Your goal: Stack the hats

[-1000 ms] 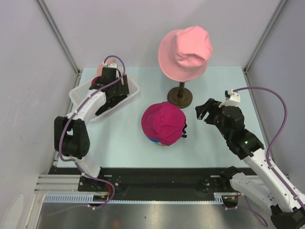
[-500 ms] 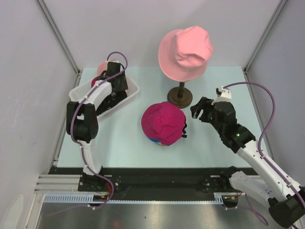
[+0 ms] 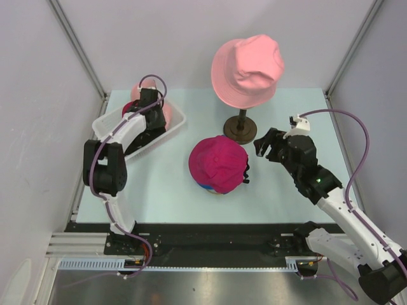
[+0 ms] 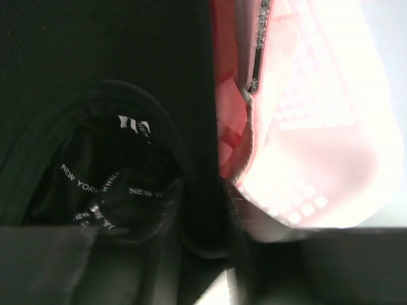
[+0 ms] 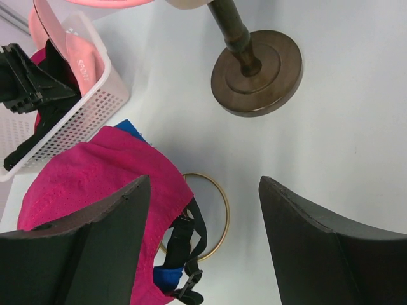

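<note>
A magenta cap [image 3: 218,163] lies at the table's middle on top of a royal-blue cap [image 5: 167,278]; only the blue cap's edges show. The salmon-pink bucket hat [image 3: 248,67] sits high on the mannequin stand. A light-pink cap [image 3: 167,113] and a black cap [image 4: 102,171] with "NEW YORK" tape inside lie in the white basket [image 3: 105,127]. My left gripper [image 3: 150,109] is down in the basket, jaws drawn narrow on a fold of the black cap [image 4: 206,244]. Just right of the magenta cap hovers my right gripper [image 3: 269,145], open and holding nothing [image 5: 203,184].
The stand's round wooden base [image 3: 240,129] sits just behind the magenta cap and close to my right gripper. A thin gold ring [image 5: 219,203] lies on the table under the cap's strap. Grey walls close in the table on both sides.
The left gripper's jaws have closed down inside the basket, and its arm has shifted there. The right gripper has moved a little left, towards the magenta cap, and stays open.
</note>
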Robot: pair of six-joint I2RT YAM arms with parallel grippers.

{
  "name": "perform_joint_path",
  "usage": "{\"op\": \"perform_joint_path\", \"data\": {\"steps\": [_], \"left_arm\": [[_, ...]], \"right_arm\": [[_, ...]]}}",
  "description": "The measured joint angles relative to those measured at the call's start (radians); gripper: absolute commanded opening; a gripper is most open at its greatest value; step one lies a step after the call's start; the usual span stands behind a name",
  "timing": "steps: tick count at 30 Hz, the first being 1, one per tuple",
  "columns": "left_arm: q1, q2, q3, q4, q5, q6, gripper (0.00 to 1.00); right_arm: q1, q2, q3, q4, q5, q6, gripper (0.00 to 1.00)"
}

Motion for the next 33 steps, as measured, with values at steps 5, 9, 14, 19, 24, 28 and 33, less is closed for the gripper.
{"op": "perform_joint_path", "data": {"steps": [5, 9, 14, 19, 24, 28, 33], "left_arm": [[0.002, -0.063, -0.057, 0.006, 0.003, 0.0, 0.02], [0.005, -0.103, -0.057, -0.004, 0.003, 0.002, 0.02], [0.005, -0.175, -0.019, -0.046, 0.005, 0.002, 0.0], [0.005, -0.291, 0.055, -0.063, 0.006, 0.002, 0.0], [0.005, -0.439, 0.082, -0.049, 0.044, -0.019, 0.0], [0.006, -0.545, 0.081, 0.001, 0.151, -0.061, 0.0], [0.005, -0.613, 0.089, 0.122, 0.426, -0.114, 0.0]], "right_arm": [[0.0, -0.024, -0.003, 0.002, 0.0, 0.0, 0.74], [0.0, -0.035, -0.005, 0.008, 0.0, 0.001, 0.73], [0.0, -0.035, 0.001, -0.002, 0.002, 0.002, 0.72], [0.0, -0.028, 0.06, -0.042, 0.01, 0.008, 0.7], [0.008, -0.018, 0.145, -0.051, 0.006, 0.029, 0.69], [0.033, -0.006, 0.206, -0.009, -0.029, 0.079, 0.69], [0.105, 0.03, 0.24, 0.089, -0.077, 0.114, 0.69]]}}
